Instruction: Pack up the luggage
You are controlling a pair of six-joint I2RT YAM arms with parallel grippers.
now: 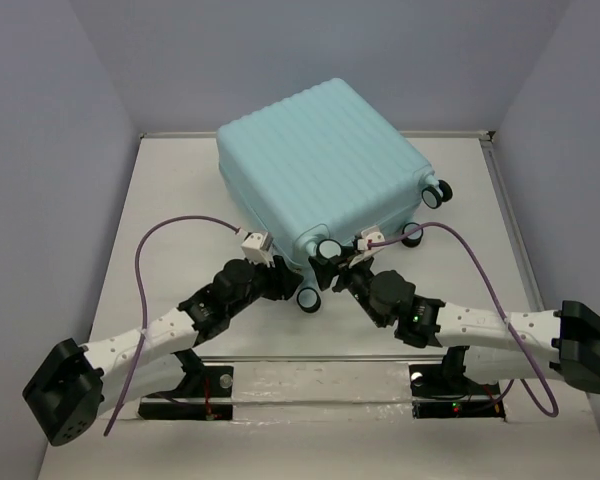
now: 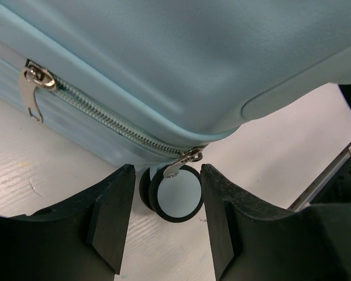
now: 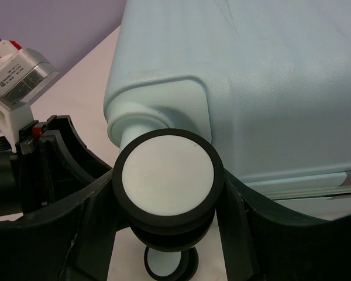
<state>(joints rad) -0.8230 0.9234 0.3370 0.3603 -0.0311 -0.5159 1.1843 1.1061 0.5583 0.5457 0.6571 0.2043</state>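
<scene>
lying zipped, the ribbed pale-aqua luggage [image 1: 325, 165]

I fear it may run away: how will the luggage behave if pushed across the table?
The luggage looks stiff: its ribbed hard shell should move as one piece. It lies flat on a broad face, so tipping seems unlikely. Its caster wheel sticks out sideways, so it probably slides rather than rolls.

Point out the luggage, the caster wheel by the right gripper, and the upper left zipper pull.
luggage [image 1: 320, 150], top view, middle of ribbed shell
caster wheel [image 3: 168, 178], right wrist view, pale hub face
zipper pull [image 2: 29, 93], left wrist view, hanging metal tab
</scene>
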